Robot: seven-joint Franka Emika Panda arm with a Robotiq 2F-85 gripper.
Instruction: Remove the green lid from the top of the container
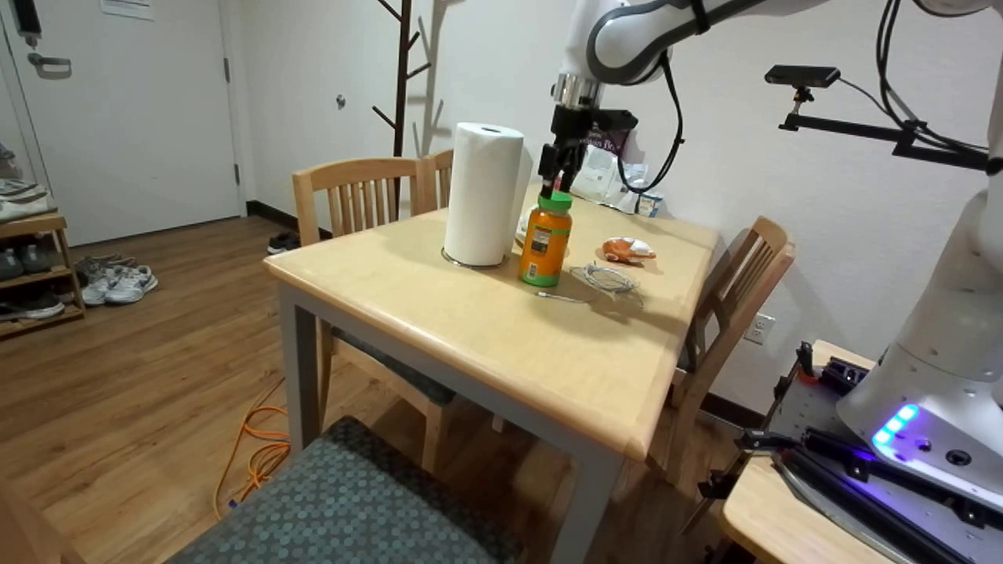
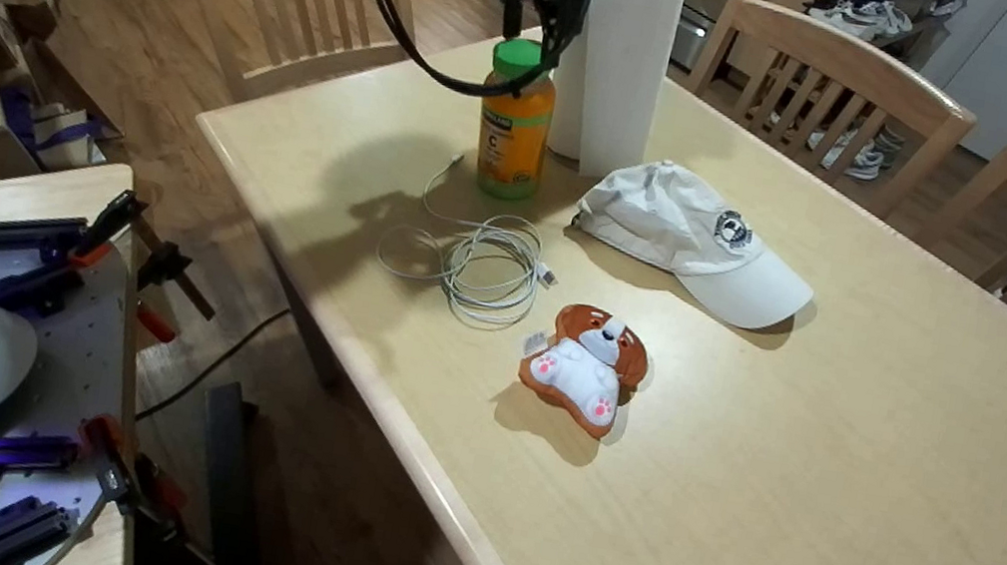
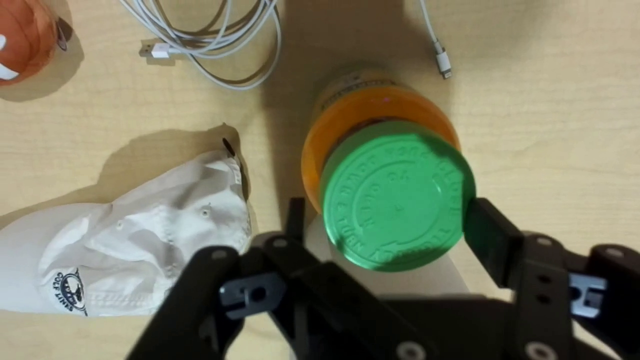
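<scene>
The jaws stand spread apart either side of the green lid (image 3: 397, 200), gripping nothing yet; the lid is seated on the orange container (image 1: 546, 243), which stands upright on the worktop (image 1: 501, 329) below them. The likeliest trouble is an uneven grip. In the wrist view one of the pads (image 3: 490, 240) looks to be against the rim or very near it, while the opposite one leaves a visible gap — closing from there could shove lid and container sideways, towards the white cap (image 3: 165, 235) lying beyond that farther jaw, and perhaps tip them.

Depth is another worry: in both exterior views the jaw tips reach only about the height of the lid's top, and a hold that shallow may slide off the rim. Raised lettering (image 3: 352, 240) on the lid seems to read "push down & turn", so a straight pull would probably lift the whole container, and a twist without downward pressure may just spin it — nothing holds its body. The paper towel roll (image 1: 482, 196), close beside the jaws and rising above their tips, could be knocked by a wide turn. The cable plug (image 3: 443, 61) ahead of the jaws could catch a skidding container.
</scene>
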